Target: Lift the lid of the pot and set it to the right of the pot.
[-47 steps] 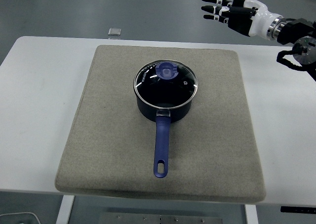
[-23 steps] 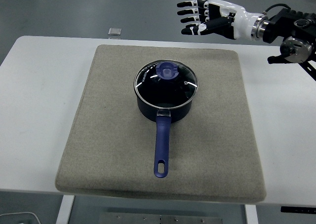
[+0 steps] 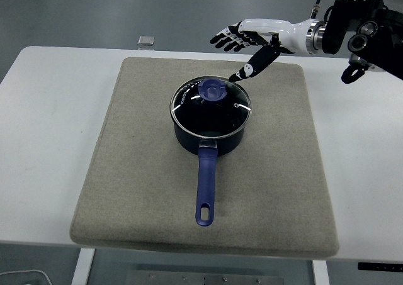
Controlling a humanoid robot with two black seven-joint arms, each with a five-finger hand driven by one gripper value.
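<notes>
Right hand open over the mat's far edge, fingers spread, holding nothing.
One blue pot sits mid-mat, its one glass lid on top, single handle pointing at the near edge; one small square object lies beyond the table.

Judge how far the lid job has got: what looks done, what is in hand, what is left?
Done: nothing; the glass lid sits on the pot, on the grey mat.
In hand: the right hand hovers beyond the pot, fingers spread, thumb angled down towards the lid knob, holding nothing.
Left: grasp the knob, lift, set the lid on the mat right of the pot.
</notes>
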